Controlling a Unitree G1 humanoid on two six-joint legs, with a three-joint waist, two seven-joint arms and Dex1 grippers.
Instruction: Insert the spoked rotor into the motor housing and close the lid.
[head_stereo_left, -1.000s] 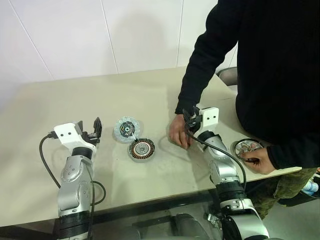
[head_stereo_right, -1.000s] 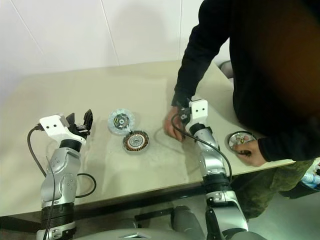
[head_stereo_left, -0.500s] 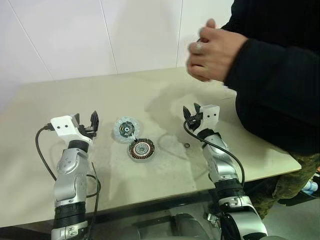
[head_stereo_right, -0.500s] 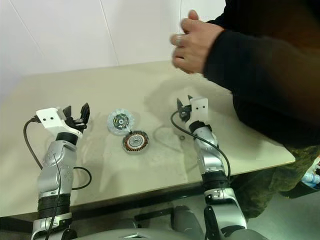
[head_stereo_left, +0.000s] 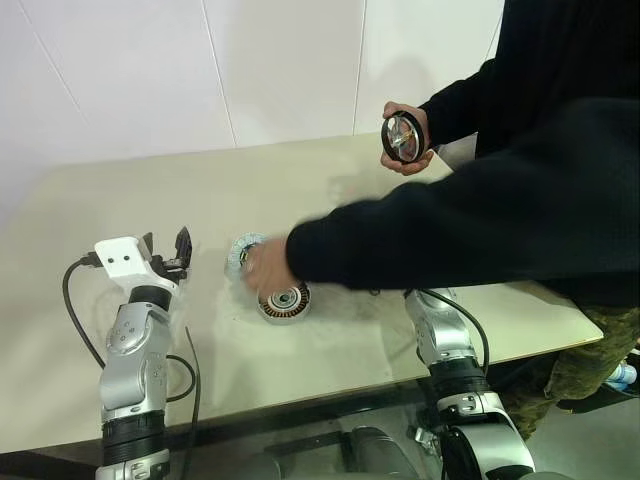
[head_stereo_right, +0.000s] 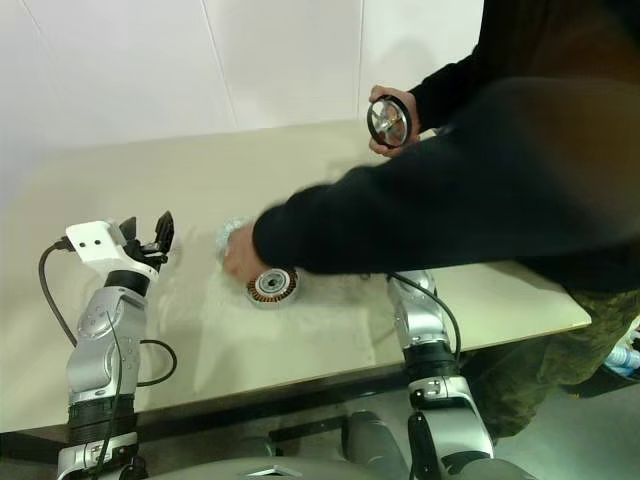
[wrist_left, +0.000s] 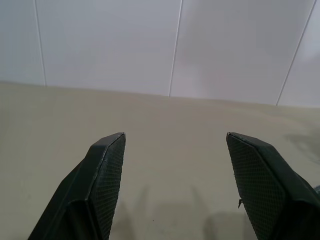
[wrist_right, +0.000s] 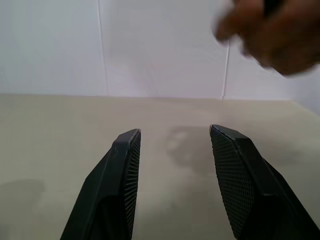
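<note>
two hands of a person are seen over the table (head_stereo_left: 330, 190) in the left eye view. the spoked rotor (head_stereo_left: 403, 137) is held up in the air in one hand (head_stereo_left: 410, 150), above the far side of the table, where half a second ago no rotor was visible in either hand. the other hand (head_stereo_left: 265, 268) has been brought down across the table and now rests on the lid (head_stereo_left: 240, 252), most of which is covered, just beside the motor housing (head_stereo_left: 284, 300). the housing lies flat with its copper windings exposed and nothing seated in it. the left gripper (head_stereo_left: 165, 250) is held above the table to the left of the lid, well apart from all parts. in the right eye view the same layout is shown, with the right gripper hidden behind the person's sleeve (head_stereo_right: 420, 210). in the left wrist view the fingers (wrist_left: 102, 165) are seen spread wide with only bare table between them. in the right wrist view the right gripper (wrist_right: 175, 150) is likewise parted and nothing is gripped; a blurred hand is seen above. it is judged that the parts are being rearranged by the person, so insertion has not begun and the rotor must be set down within reach first.
</note>
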